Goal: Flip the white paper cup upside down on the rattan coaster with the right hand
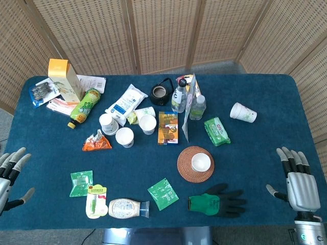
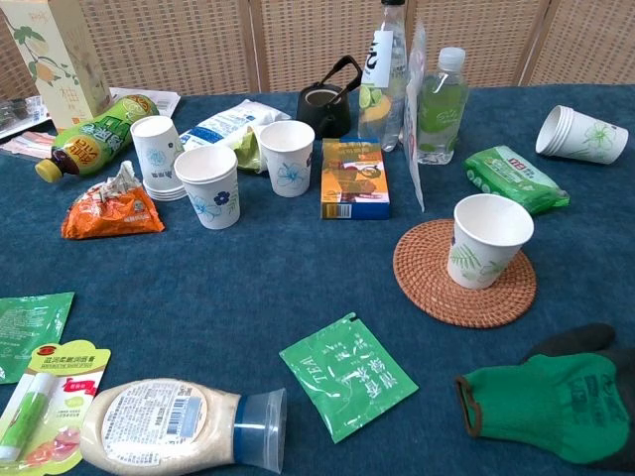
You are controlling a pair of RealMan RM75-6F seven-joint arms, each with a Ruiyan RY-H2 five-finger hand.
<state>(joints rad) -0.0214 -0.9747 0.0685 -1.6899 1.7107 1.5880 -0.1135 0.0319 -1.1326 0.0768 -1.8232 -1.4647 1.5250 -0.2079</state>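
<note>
A white paper cup (image 1: 201,163) (image 2: 485,239) with a green leaf print stands upright, mouth up, on the round rattan coaster (image 1: 188,170) (image 2: 427,275) near the table's middle front. My right hand (image 1: 298,177) hovers open at the table's right front edge, fingers spread, well to the right of the cup and holding nothing. At the left front edge my left hand (image 1: 11,171) is open too, fingers apart. Neither hand shows in the chest view.
A green and black glove (image 1: 217,200) (image 2: 556,394) lies just in front of the coaster, a green tea sachet (image 1: 163,193) (image 2: 347,375) to its left. Behind the coaster stand a snack box (image 1: 168,128), bottles (image 1: 197,107) and several cups (image 1: 125,137). A tipped cup (image 1: 242,112) lies far right.
</note>
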